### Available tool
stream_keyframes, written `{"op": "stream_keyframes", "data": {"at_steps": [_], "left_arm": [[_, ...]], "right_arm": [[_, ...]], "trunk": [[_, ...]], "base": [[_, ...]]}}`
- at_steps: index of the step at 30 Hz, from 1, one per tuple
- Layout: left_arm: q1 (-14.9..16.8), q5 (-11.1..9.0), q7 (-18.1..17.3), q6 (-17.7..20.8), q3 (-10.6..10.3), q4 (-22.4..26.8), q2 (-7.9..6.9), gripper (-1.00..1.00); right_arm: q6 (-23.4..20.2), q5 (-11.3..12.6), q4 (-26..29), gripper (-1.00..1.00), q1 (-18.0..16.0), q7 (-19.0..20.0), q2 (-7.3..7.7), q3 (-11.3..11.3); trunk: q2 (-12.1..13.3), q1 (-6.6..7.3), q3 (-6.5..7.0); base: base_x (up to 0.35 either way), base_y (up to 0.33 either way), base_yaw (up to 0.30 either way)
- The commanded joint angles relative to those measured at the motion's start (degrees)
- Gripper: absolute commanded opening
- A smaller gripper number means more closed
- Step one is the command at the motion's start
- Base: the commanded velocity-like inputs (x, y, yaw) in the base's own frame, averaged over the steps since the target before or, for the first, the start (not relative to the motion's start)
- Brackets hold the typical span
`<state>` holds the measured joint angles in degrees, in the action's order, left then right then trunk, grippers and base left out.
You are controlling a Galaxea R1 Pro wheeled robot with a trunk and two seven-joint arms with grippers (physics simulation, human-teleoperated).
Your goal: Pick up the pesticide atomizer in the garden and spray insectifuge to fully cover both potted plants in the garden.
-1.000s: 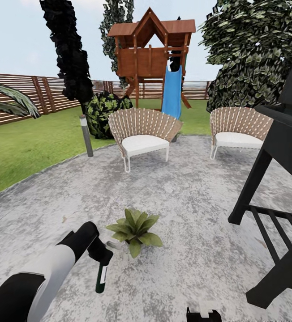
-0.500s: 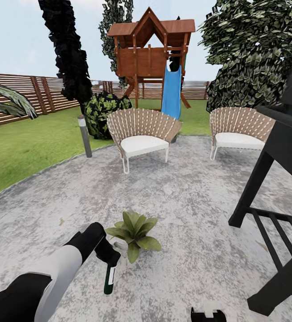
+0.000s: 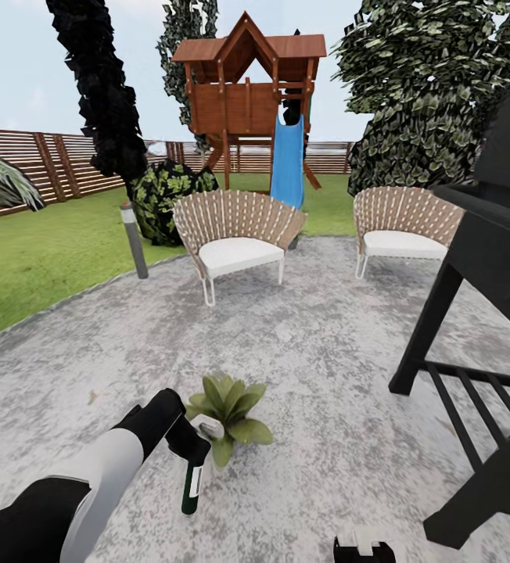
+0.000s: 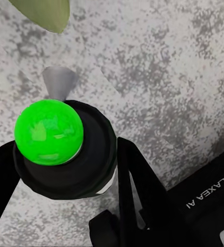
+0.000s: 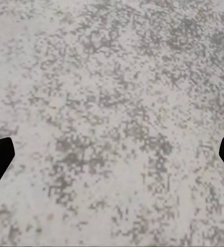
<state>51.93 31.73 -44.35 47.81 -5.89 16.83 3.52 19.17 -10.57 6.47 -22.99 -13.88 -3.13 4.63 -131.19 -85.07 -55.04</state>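
Note:
In the head view my left gripper is shut on the pesticide atomizer, which hangs from it as a dark green bottle with a pale label, just above the stone patio. A potted plant, a low rosette of green leaves, stands right beside the gripper. The left wrist view looks along the atomizer, with black fingers on both sides of it and a leaf beyond. My right gripper hangs low, and the right wrist view shows it open over bare patio.
A black grill with slatted lower shelf stands close at the right. Two woven chairs sit at the patio's far side. A short lamp post, dark bush, wooden playhouse with blue slide, lawn and fence lie beyond.
My left gripper has carried the atomizer right, up to the potted plant. The whole picture has also shifted left, so the camera has moved.

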Motion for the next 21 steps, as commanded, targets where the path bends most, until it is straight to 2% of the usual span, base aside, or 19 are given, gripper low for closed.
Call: {"op": "stream_keyframes", "data": {"at_steps": [1, 5, 10, 11, 21], "left_arm": [[0.01, 0.56, -0.56, 0.09, -0.09, 0.12, -0.01, -1.00], [0.01, 0.53, -0.56, 0.09, -0.09, 0.07, 0.01, -1.00], [0.01, 0.52, -0.56, 0.09, -0.09, -0.03, 0.00, -1.00], [-9.41, 0.57, 3.47, -11.50, 0.19, 2.68, -0.77, -1.00], [-10.17, 0.53, 3.57, -11.51, 0.28, 2.85, -0.97, -1.00]], "right_arm": [[0.16, -0.60, -0.05, 1.00, -0.04, -0.18, -0.03, 0.47], [0.16, -0.60, -0.05, 1.00, -0.04, -0.18, -0.03, 0.47], [0.16, -0.60, -0.05, 1.00, -0.04, -0.17, -0.03, 0.47], [0.16, -0.68, -0.14, 1.00, -0.04, -0.18, -0.09, 0.47], [0.16, -0.80, -0.14, 1.00, -0.04, -0.04, -0.03, 0.47]], "trunk": [[-0.02, -0.02, -0.06], [-0.02, -0.02, -0.06], [-0.02, -0.02, -0.06], [-0.02, -0.02, -0.06], [-0.02, -0.02, -0.06]], "base": [[0.292, 0.000, -0.001], [0.216, 0.000, 0.000], [0.028, 0.000, 0.000], [0.000, 0.000, 0.000], [0.000, 0.000, 0.000]]}}
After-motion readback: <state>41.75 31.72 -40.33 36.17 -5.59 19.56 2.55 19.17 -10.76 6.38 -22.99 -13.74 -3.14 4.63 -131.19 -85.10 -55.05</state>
